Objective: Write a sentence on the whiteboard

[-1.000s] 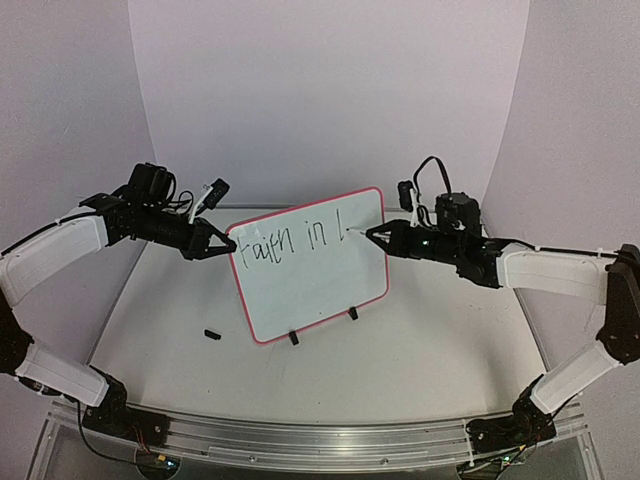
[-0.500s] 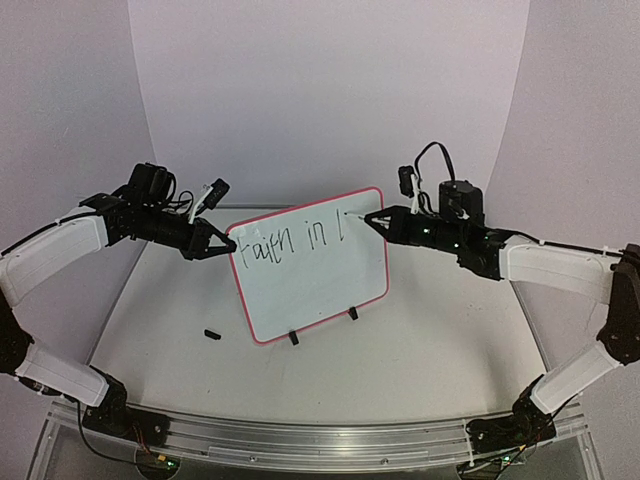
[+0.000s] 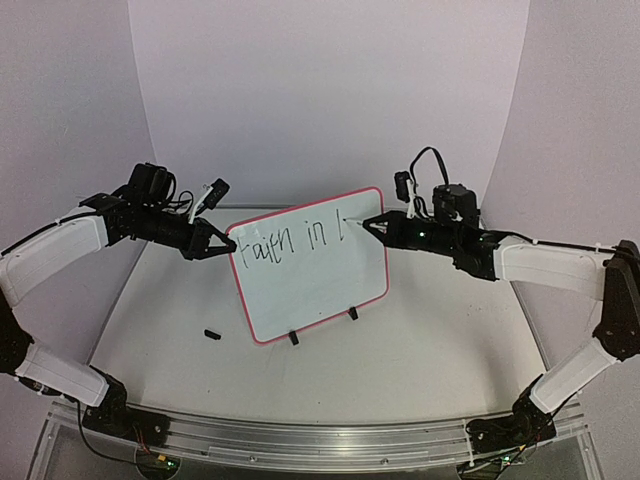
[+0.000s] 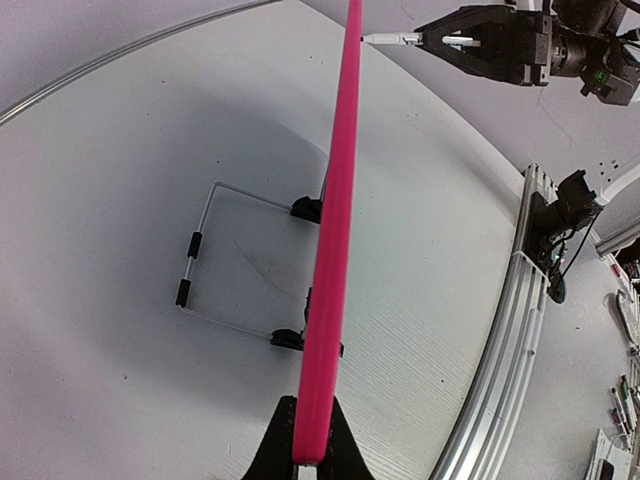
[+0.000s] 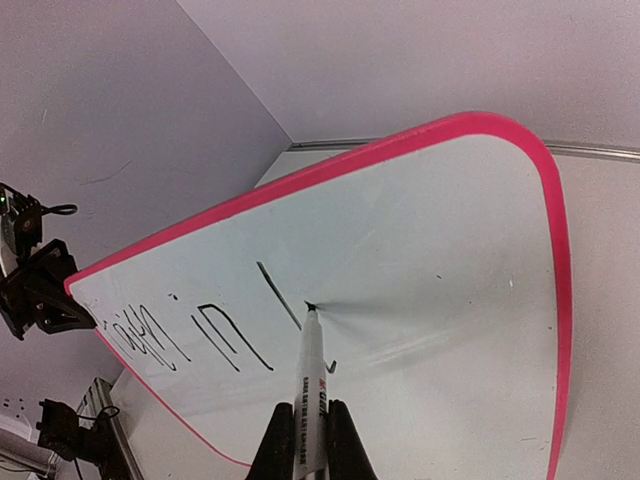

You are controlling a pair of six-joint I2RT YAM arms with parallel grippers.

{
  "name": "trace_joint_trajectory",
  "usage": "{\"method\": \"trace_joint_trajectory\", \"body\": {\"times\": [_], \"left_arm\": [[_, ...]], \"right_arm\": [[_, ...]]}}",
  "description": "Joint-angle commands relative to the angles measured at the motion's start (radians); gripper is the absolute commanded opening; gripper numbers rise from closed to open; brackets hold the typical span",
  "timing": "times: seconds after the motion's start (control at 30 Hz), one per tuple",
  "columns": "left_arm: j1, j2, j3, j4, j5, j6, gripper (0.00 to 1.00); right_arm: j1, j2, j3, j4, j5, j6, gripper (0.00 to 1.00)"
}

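The whiteboard (image 3: 310,285), pink-framed, stands tilted on two black clip feet and carries black handwriting along its top. My left gripper (image 3: 228,243) is shut on its left edge. In the left wrist view the pink edge (image 4: 335,240) runs up from between my closed left gripper (image 4: 308,452). My right gripper (image 3: 372,226) is shut on a white marker (image 5: 314,375). The marker's black tip rests against the whiteboard (image 5: 440,250) just right of the last upright stroke. The right gripper (image 5: 310,428) sits low in its own view.
A small black cap (image 3: 211,334) lies on the table left of the board. A wire stand (image 4: 200,255) props the board from behind. An aluminium rail (image 3: 300,440) runs along the near edge. Curved backdrop walls close in the sides and back.
The right gripper with the marker rose from the foot of the last stroke, then settled slightly lower beside it. The left gripper and the board have stayed still.
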Motion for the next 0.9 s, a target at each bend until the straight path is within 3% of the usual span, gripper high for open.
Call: {"method": "trace_joint_trajectory", "body": {"times": [0.0, 0.6, 0.87], "left_arm": [[0.0, 0.012, -0.012, 0.008, -0.04, 0.028, 0.0], [0.0, 0.012, -0.012, 0.008, -0.039, 0.029, 0.0], [-0.001, 0.017, -0.012, 0.009, -0.036, 0.028, 0.0]], "right_arm": [[-0.004, -0.009, -0.034, 0.017, 0.024, 0.013, 0.0], [-0.004, -0.095, -0.038, 0.016, -0.008, 0.029, 0.0], [-0.004, -0.049, 0.023, 0.022, -0.019, 0.009, 0.0]]}}
